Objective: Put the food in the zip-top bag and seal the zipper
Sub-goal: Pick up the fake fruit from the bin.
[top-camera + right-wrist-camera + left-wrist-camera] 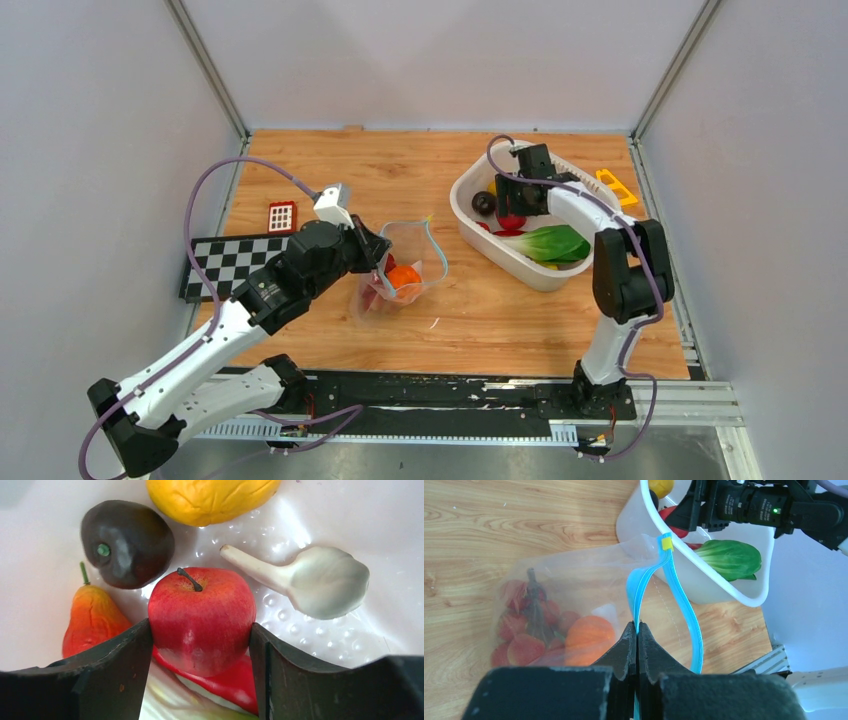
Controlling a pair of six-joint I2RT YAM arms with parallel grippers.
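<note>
The left gripper (637,630) has its fingers pinched tight on the zipper (684,611), gripping one teal lip of the zip-top bag (574,572) and holding the mouth open in a loop, with a small yellow slider (666,543) at the far end; the bag lies on the wooden table (500,320) left of the white basket (530,272), nearly touching its wall in the left wrist view. Two pieces of food are already inside the bag – the red grape bunch (526,625) and, just beside it, the orange tangerine (589,637). The right gripper (199,627) reaches down into the basket, and its two dark fingers sit against either flank of the red apple (200,615), clasping it; the apple rests upright, stem up, on a red piece (230,685). Around it in the basket lie the dark purple piece (127,542), the yellow lemon (210,497) at the far side, a white garlic bulb (320,580) and an orange-red pear (92,620) – all near the apple; a green leafy vegetable (550,243) lies at the near end of the basket. On the left of the table are a checkerboard mat (235,262) and a small red block (282,216).
</note>
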